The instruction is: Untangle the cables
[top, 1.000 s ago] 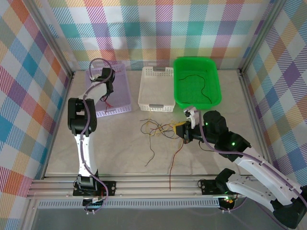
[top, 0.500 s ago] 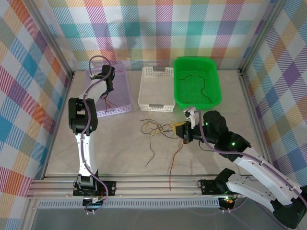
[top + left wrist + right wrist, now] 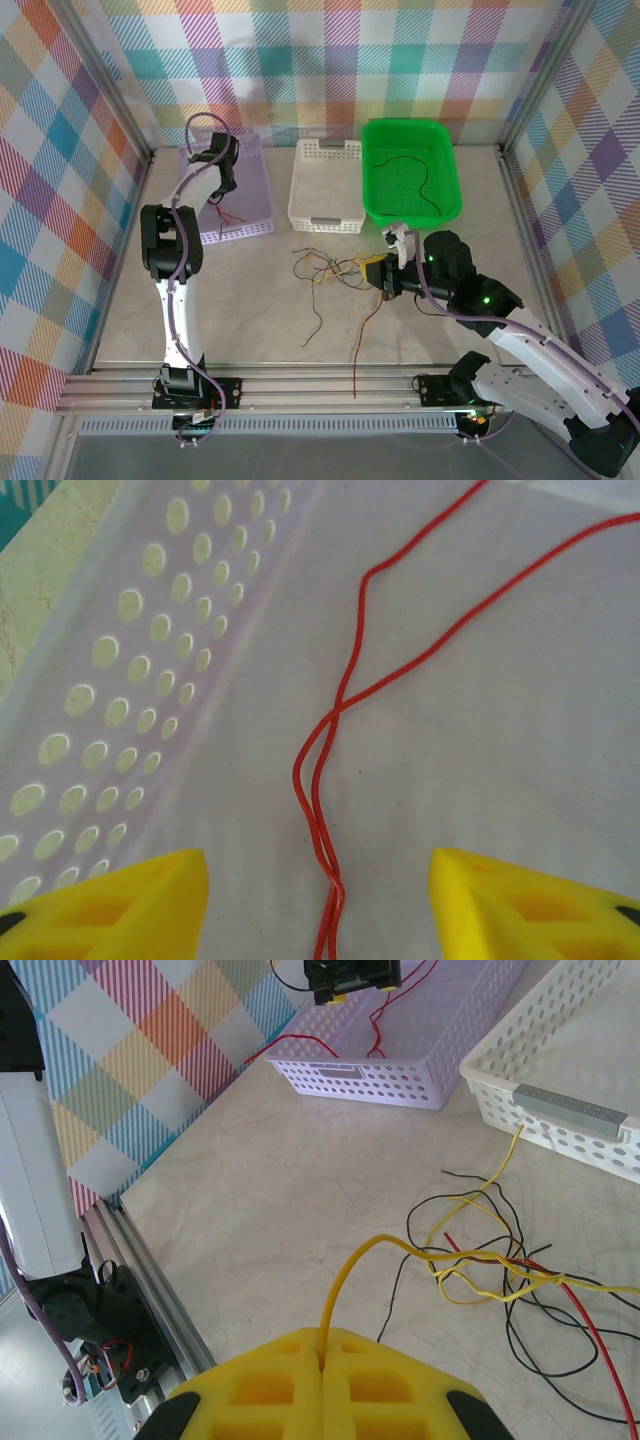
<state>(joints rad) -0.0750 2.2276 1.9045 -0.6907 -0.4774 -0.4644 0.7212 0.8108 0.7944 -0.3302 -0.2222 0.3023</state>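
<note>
A tangle of thin yellow, black and red cables (image 3: pixel 330 268) lies on the table in front of the white basket. My right gripper (image 3: pixel 378 272) sits at the tangle's right side, shut on a yellow cable (image 3: pixel 345 1280) that arcs out of its closed pads (image 3: pixel 322 1345) toward the bunch. My left gripper (image 3: pixel 222 165) hangs over the lilac basket (image 3: pixel 255 200), open. A doubled red cable (image 3: pixel 320 780) lies loose on the basket floor between its yellow fingers (image 3: pixel 120 910), touching neither. A black cable (image 3: pixel 420 180) lies in the green basket (image 3: pixel 372 170).
The white basket (image 3: pixel 300 190) stands between the lilac and green ones at the back. One red cable (image 3: pixel 365 330) trails from the tangle toward the front rail (image 3: pixel 300 385). Checkered walls close in the left, right and far sides.
My left gripper has opened and let the red cable drop into the lilac basket, then risen a little. The right gripper has stayed where it was.
</note>
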